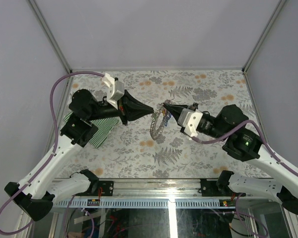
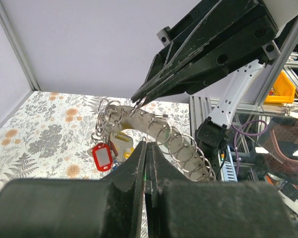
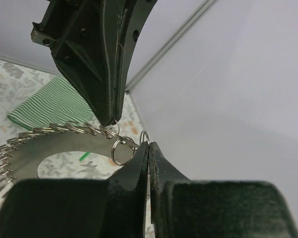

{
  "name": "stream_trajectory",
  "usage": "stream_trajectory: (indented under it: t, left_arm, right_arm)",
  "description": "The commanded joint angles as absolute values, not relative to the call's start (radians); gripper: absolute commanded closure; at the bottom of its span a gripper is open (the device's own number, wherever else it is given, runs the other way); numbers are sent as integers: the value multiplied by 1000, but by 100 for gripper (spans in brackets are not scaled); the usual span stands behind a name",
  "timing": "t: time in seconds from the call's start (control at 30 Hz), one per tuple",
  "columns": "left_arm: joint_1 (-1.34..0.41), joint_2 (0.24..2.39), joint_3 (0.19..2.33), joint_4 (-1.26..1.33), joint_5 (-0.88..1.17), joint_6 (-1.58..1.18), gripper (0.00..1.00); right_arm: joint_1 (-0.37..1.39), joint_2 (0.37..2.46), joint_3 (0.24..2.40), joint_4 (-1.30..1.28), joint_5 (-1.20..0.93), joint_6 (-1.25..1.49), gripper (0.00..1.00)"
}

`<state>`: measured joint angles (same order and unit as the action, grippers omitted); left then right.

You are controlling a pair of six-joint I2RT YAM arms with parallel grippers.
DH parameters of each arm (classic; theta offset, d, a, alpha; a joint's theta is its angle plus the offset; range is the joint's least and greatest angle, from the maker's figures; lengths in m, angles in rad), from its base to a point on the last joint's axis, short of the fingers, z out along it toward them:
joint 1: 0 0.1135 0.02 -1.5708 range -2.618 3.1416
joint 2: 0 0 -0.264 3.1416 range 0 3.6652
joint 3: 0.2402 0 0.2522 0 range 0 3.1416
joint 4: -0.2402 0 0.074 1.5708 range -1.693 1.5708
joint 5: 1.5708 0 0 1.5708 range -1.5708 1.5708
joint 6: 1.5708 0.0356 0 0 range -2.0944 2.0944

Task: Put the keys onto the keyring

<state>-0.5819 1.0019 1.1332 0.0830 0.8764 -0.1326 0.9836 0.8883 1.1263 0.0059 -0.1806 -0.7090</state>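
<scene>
The keyring (image 1: 157, 127) is a curved grey metal strip hung with several wire rings, held up in the air between both grippers. My left gripper (image 1: 152, 112) is shut on one small ring at the strip's end (image 2: 145, 143). My right gripper (image 1: 165, 106) is shut on another small ring (image 3: 144, 137) at the same end. The two gripper tips are a short way apart. In the left wrist view the keys hang below the strip: a red tag (image 2: 102, 156), a yellow head (image 2: 120, 138) and a sliver of blue (image 2: 114, 166). A green bit (image 3: 83, 156) shows under the strip.
A green-and-white striped cloth (image 1: 97, 130) lies on the flowered tabletop under my left arm, also seen in the right wrist view (image 3: 49, 103). White walls with metal corner posts (image 1: 52, 37) close in the table on three sides.
</scene>
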Motion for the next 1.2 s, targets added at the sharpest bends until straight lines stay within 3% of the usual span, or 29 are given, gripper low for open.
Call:
stream_trajectory:
  t: [0.0,0.3,0.53,0.83,1.17]
  left_arm:
    - [-585,988,1131,166,826,-182,100]
    - [-584,996,1140,174,813,-225,100]
    - [-584,997,1140,168,812,-216,100]
    - [-585,976,1138,110,786,-161,100]
    - [-584,993,1156,67,754,-143,100]
  right_arm:
    - [993,932,1268,-96,-106,-547,100]
    - [993,999,1388,-229,-77,-421,100]
    - [993,984,1356,-188,-109,-408,100]
    - [993,778,988,199,-343,-758,100]
    - [995,807,1053,95,-261,-873,100]
